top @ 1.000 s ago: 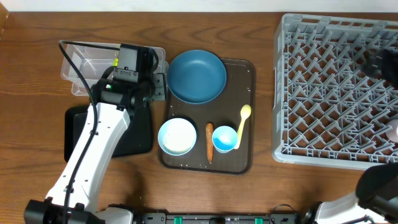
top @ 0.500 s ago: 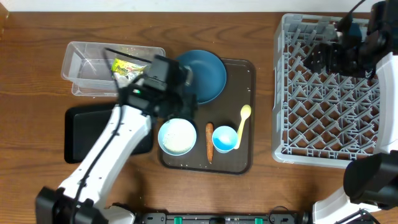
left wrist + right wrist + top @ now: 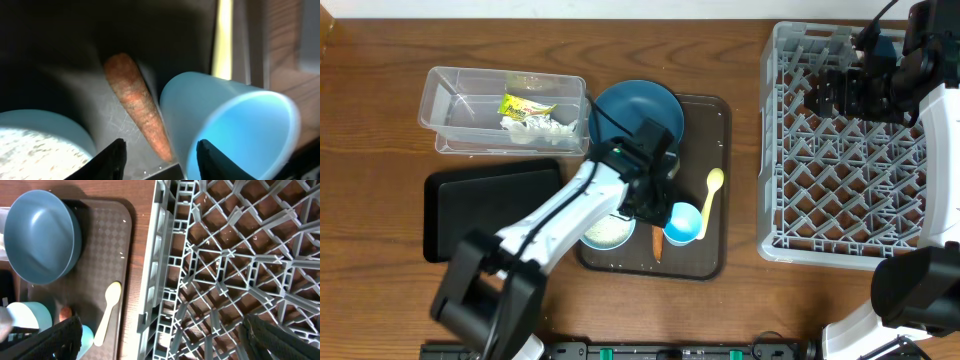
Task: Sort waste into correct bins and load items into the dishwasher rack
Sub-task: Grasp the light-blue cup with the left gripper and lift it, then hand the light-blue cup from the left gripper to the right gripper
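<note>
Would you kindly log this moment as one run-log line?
left gripper: jaws open, straddling rim of light-blue cup | right gripper: jaws open, empty, over rack | wrapper, tissue: in clear tub

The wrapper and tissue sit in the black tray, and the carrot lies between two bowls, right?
No: the overhead view shows the wrapper and tissue in the clear tub, not the black tray. The carrot part is right.

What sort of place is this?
Probably a lab tabletop staged as a dish-clearing station, not a real kitchen: grey dishwasher rack, brown serving tray and clear tub all sit on one wooden table.
</note>
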Robot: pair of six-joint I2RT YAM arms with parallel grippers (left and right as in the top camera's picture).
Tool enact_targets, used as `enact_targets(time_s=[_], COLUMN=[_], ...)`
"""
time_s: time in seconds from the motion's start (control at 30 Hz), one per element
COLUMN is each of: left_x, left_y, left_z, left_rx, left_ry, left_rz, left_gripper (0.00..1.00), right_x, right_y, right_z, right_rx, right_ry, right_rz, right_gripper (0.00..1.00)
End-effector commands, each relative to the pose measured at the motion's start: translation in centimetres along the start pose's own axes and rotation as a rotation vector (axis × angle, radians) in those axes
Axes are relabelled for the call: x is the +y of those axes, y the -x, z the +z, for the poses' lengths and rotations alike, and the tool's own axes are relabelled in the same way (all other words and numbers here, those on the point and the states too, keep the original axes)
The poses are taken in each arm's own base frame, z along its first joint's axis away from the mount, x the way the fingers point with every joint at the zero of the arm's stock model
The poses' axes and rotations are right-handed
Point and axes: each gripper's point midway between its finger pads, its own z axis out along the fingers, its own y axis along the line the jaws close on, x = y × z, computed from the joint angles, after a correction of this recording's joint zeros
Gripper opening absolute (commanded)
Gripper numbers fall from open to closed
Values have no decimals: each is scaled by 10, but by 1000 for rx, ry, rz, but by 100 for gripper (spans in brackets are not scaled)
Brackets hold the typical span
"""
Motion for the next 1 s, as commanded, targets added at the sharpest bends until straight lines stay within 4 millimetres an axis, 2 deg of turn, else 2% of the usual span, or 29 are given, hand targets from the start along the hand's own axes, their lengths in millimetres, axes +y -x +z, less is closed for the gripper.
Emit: enact_targets(time_s=[0.0, 0.1, 0.17, 0.27, 0.4, 0.53, 0.63, 0.7, 0.77, 0.8, 0.87, 0.93, 0.97], left_x=[2, 3, 2, 0, 4, 31, 58, 65, 55, 45, 22, 5, 1], left_y=[-7, -2, 7, 28, 61, 91, 107, 116, 123, 125, 126, 122, 120], left_z=[14, 13, 7, -14, -64, -125, -160, -176, -191, -199, -220, -235, -237], left_rx=[48, 28, -8, -90, -263, -484, -609, -659, -677, -682, -688, -684, -678], left_ry=[-1, -5, -13, -28, -50, -59, -86, -185, -359, -458, -672, -831, -866], left_rz=[-2, -2, 1, 4, -9, -84, -212, -260, -232, -184, -43, 102, 140], left_gripper=[37, 6, 7, 6, 6, 6, 6, 6, 6, 6, 6, 6, 7], right_x=[0, -2, -2, -6, -22, -45, -44, -27, 0, 17, 64, 113, 125], right_y=[-1, -1, -1, -1, -2, 0, 7, 15, 22, 24, 23, 11, 7], right_z=[5, 5, 5, 5, 4, -1, 0, 4, 8, 10, 6, -8, -12], right_rx=[13, 14, 14, 15, 21, 3, -31, -56, -75, -83, -109, -160, -179], right_ry=[-2, -11, -12, -38, -131, -262, -255, -159, -12, 81, 331, 592, 655], right_rz=[-15, -14, -15, -15, 8, 90, 148, 130, 51, -19, -234, -472, -529], right_gripper=[99, 99, 99, 99, 99, 99, 99, 99, 99, 99, 99, 99, 99])
